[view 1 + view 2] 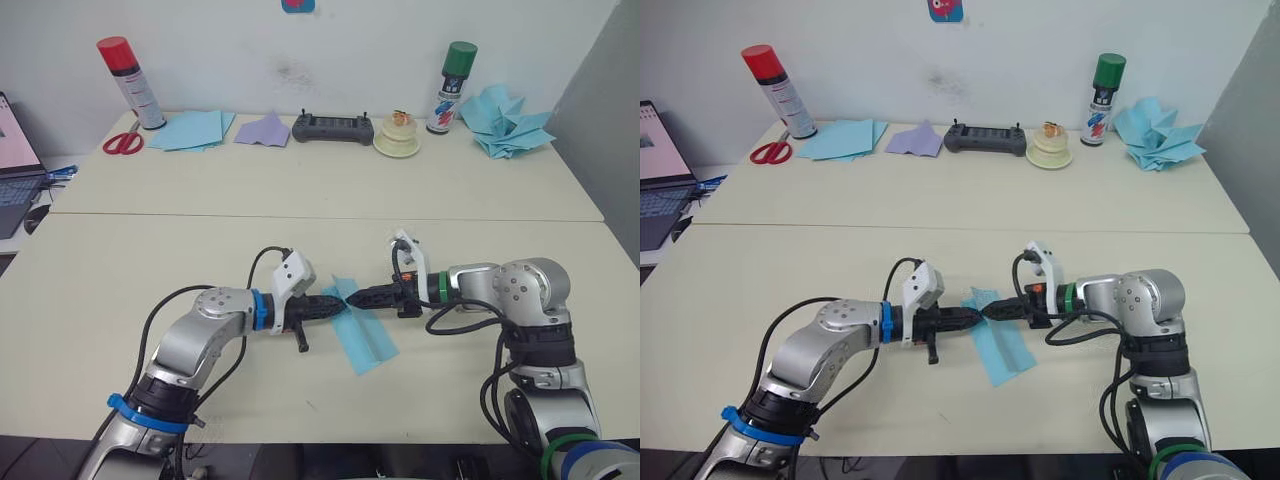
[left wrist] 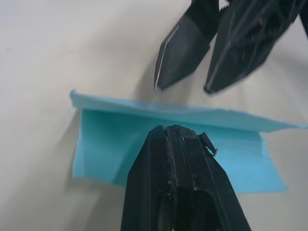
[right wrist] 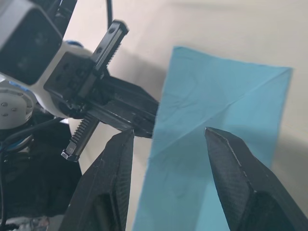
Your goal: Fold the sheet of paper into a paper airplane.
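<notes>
My left gripper [image 1: 338,305] with fingers pressed together, my right gripper [image 1: 352,296] fingers parted, tips nearly meeting, forearms angled inward

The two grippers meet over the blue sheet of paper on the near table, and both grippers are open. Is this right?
Not fully. The right gripper is open, its fingers spread over the sheet of paper on the near table. The left gripper is shut, fingers pressed together above the sheet, as the left wrist view shows.
</notes>
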Motion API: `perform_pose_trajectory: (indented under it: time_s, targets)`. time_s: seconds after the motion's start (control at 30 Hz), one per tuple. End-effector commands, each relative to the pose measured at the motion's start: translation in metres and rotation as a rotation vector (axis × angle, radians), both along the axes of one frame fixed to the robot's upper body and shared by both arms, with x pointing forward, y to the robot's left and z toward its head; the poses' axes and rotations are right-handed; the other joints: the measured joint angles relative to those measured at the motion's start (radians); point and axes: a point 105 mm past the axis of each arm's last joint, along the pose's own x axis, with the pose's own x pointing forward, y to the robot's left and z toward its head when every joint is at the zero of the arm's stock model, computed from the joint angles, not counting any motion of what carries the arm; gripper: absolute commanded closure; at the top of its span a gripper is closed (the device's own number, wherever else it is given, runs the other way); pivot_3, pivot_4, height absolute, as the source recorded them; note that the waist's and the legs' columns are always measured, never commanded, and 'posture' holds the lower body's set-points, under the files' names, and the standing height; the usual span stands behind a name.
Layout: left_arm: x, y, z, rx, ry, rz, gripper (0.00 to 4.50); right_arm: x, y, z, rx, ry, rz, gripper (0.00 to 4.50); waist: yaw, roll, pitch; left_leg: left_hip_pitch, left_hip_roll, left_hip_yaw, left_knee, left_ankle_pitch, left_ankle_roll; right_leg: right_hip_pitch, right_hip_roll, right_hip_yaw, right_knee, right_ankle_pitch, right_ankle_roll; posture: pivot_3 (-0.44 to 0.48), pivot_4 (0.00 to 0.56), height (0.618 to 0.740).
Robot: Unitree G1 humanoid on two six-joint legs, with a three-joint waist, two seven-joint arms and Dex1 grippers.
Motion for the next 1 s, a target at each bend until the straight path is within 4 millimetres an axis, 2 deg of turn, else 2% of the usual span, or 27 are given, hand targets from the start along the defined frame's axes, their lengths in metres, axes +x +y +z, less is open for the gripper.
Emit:
perform_pose_trajectory:
  time_s: [0.03, 0.33, 0.67, 0.77, 0.93, 1.0]
  targets:
    - [-0.001, -0.006, 0.013, -0.030, -0.039, -0.030, 4.50, -0.005, 0.001, 0.007, 0.013, -0.024, 0.030, 2.10, 0.000, 0.000, 0.000, 0.000, 0.000, 0.000, 0.000, 0.000, 0.000, 0.000, 0.000, 0.000, 0.000, 0.000, 0.000, 0.000, 0.150, 0.740]
    - [-0.001, -0.012, 0.012, -0.037, -0.038, -0.041, 4.50, -0.010, 0.002, 0.002, -0.005, -0.007, 0.046, 2.10, 0.000, 0.000, 0.000, 0.000, 0.000, 0.000, 0.000, 0.000, 0.000, 0.000, 0.000, 0.000, 0.000, 0.000, 0.000, 0.000, 0.150, 0.740]
    - [-0.001, -0.014, 0.011, -0.031, -0.039, -0.044, 4.50, -0.005, -0.004, -0.004, -0.048, -0.030, 0.032, 2.10, 0.000, 0.000, 0.000, 0.000, 0.000, 0.000, 0.000, 0.000, 0.000, 0.000, 0.000, 0.000, 0.000, 0.000, 0.000, 0.000, 0.150, 0.740]
    - [-0.001, -0.006, -0.006, 0.057, -0.034, -0.030, 4.50, -0.002, -0.010, -0.006, -0.061, -0.033, 0.008, 2.68, 0.000, 0.000, 0.000, 0.000, 0.000, 0.000, 0.000, 0.000, 0.000, 0.000, 0.000, 0.000, 0.000, 0.000, 0.000, 0.000, 0.150, 0.740]
    - [-0.002, 0.003, -0.020, 0.132, -0.027, -0.034, 4.50, 0.000, -0.012, -0.008, -0.066, -0.033, -0.005, 4.43, 0.000, 0.000, 0.000, 0.000, 0.000, 0.000, 0.000, 0.000, 0.000, 0.000, 0.000, 0.000, 0.000, 0.000, 0.000, 0.000, 0.150, 0.740]
    - [-0.001, 0.004, -0.027, 0.150, -0.020, -0.026, 4.50, 0.001, -0.013, -0.008, -0.068, -0.035, -0.011, 4.47, 0.000, 0.000, 0.000, 0.000, 0.000, 0.000, 0.000, 0.000, 0.000, 0.000, 0.000, 0.000, 0.000, 0.000, 0.000, 0.000, 0.150, 0.740]
